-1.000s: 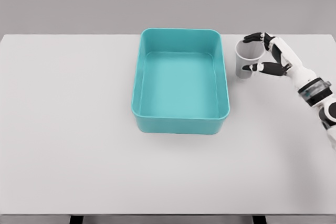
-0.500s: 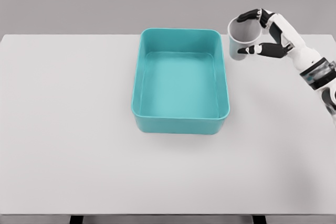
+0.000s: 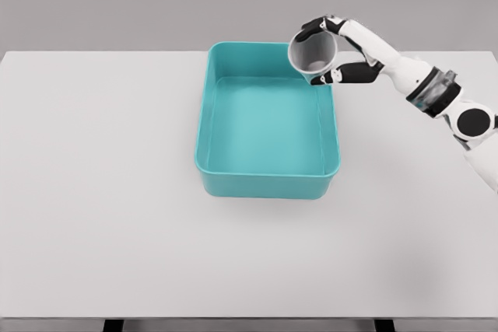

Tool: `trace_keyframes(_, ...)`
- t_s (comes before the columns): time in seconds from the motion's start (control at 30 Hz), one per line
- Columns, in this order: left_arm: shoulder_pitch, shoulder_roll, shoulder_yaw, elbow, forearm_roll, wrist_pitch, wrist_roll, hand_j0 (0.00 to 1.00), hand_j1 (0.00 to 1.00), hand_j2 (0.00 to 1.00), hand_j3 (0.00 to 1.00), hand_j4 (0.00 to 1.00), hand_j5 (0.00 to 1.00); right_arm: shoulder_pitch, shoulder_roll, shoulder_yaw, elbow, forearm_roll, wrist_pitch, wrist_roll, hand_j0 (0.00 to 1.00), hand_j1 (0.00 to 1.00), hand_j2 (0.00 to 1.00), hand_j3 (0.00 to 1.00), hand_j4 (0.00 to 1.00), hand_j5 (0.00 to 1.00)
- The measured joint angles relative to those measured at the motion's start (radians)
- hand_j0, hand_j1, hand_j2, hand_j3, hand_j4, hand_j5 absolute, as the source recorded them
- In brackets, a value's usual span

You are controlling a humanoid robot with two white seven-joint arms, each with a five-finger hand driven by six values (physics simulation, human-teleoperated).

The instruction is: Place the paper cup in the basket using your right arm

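Right hand (image 3: 336, 50) has its fingers wrapped around the paper cup (image 3: 313, 54), thumb under, holding it in the air. Cup tilted, mouth toward the camera, over the far right corner of the teal basket (image 3: 268, 180). Basket sits on the white bench (image 3: 101, 192).

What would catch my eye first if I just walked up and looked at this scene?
Probably the bright teal basket, sitting near the middle of a plain white table. Next, the white robotic right hand reaching in from the right, gripping a tilted paper cup in the air over the basket's far right corner.
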Motion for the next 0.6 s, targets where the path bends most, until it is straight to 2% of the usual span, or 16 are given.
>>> trace_keyframes(0.03, 0.000, 0.000, 0.000, 0.000, 0.000, 0.000, 0.000, 1.00, 1.00, 1.00, 1.00, 1.00, 1.00, -0.008, 0.004, 0.006, 0.000, 0.029, 0.000, 0.000, 0.64, 0.64, 0.64, 0.64, 0.64, 0.64)
trace_keyframes(0.07, 0.002, 0.000, 0.000, 0.000, 0.000, 0.000, 0.000, 1.00, 1.00, 1.00, 1.00, 1.00, 1.00, -0.014, 0.009, 0.010, 0.000, 0.061, 0.000, 0.000, 0.68, 0.68, 0.68, 0.68, 0.68, 0.68)
trace_keyframes(0.1, 0.000, 0.000, 0.000, 0.000, 0.000, 0.000, 0.000, 1.00, 1.00, 1.00, 1.00, 1.00, 1.00, -0.020, 0.013, 0.013, 0.000, 0.098, 0.000, 0.000, 0.77, 0.77, 0.77, 0.77, 0.77, 0.77)
trace_keyframes(0.13, 0.002, 0.000, 0.000, 0.000, 0.000, 0.000, 0.000, 1.00, 1.00, 1.00, 1.00, 1.00, 1.00, -0.025, 0.016, 0.015, 0.000, 0.133, 0.000, -0.001, 1.00, 1.00, 1.00, 1.00, 1.00, 1.00)
trace_keyframes(0.27, 0.000, 0.000, 0.000, 0.000, 0.000, 0.000, 0.000, 1.00, 1.00, 1.00, 1.00, 1.00, 1.00, -0.049, 0.029, 0.032, 0.004, 0.208, 0.000, -0.001, 1.00, 1.00, 1.00, 1.00, 1.00, 1.00)
trace_keyframes(0.5, 0.000, 0.000, 0.000, 0.000, 0.000, 0.000, 0.000, 1.00, 1.00, 1.00, 1.00, 1.00, 1.00, -0.092, 0.029, 0.042, 0.006, 0.247, 0.000, 0.001, 1.00, 1.00, 1.00, 1.00, 1.00, 1.00)
trace_keyframes(0.6, 0.000, 0.000, 0.000, 0.000, 0.000, 0.000, 0.000, 1.00, 1.00, 1.00, 1.00, 1.00, 1.00, -0.112, -0.027, 0.068, 0.004, 0.256, 0.000, -0.001, 1.00, 1.00, 1.00, 1.00, 1.00, 1.00)
